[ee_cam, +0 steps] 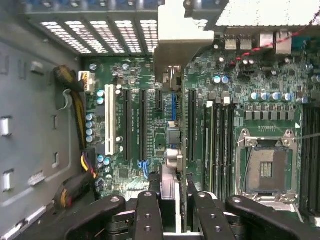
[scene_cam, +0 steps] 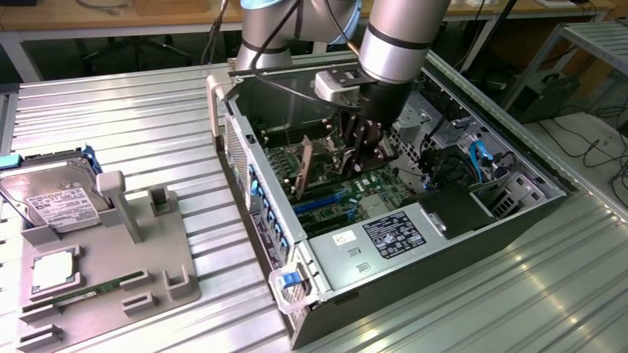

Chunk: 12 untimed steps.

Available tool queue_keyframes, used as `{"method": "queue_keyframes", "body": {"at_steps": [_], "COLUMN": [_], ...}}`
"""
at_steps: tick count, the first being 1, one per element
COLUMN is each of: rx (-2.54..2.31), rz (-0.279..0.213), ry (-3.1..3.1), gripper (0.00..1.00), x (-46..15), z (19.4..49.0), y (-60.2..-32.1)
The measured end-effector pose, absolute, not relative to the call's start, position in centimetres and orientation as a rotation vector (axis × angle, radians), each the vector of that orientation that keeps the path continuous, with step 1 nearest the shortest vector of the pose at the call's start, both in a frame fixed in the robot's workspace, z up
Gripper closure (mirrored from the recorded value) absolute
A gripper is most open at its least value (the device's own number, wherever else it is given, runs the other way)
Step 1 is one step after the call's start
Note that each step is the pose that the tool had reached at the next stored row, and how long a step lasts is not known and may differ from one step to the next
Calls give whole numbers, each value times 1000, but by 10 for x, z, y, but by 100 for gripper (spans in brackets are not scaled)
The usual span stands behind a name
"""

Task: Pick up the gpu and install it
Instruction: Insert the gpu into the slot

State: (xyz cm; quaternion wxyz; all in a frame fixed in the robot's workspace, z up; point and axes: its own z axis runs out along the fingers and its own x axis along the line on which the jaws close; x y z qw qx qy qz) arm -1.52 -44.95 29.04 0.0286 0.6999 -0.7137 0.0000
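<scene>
An open computer case [scene_cam: 324,272] lies on its side on the metal table, and my gripper [scene_cam: 371,158] reaches down inside it over the motherboard [scene_cam: 368,195]. In the wrist view the gripper [ee_cam: 172,212] is shut on the gpu [ee_cam: 171,172], a thin card seen edge-on between the black fingers [ee_cam: 147,212]. The card's silver end bracket [ee_cam: 180,42] points toward the vented rear wall of the case. The card hangs over the row of long black expansion slots [ee_cam: 142,122], roughly in line with them. In the exterior view the gpu [scene_cam: 305,165] stands on edge beside the gripper, above the board.
To the exterior view's left, a grey fixture tray [scene_cam: 147,257] carries a silver hard drive [scene_cam: 59,195], a processor chip [scene_cam: 54,268] and a green memory stick [scene_cam: 93,290]. Inside the case are a processor socket [ee_cam: 265,170], yellow-black cables [ee_cam: 75,107] and blue cables [scene_cam: 479,158].
</scene>
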Motion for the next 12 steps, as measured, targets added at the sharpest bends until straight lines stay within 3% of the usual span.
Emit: {"method": "queue_keyframes", "body": {"at_steps": [12], "rx": [2155], "rz": [21], "ry": [-2226], "gripper": [71], "x": [-29], "z": [275], "y": [-445]}}
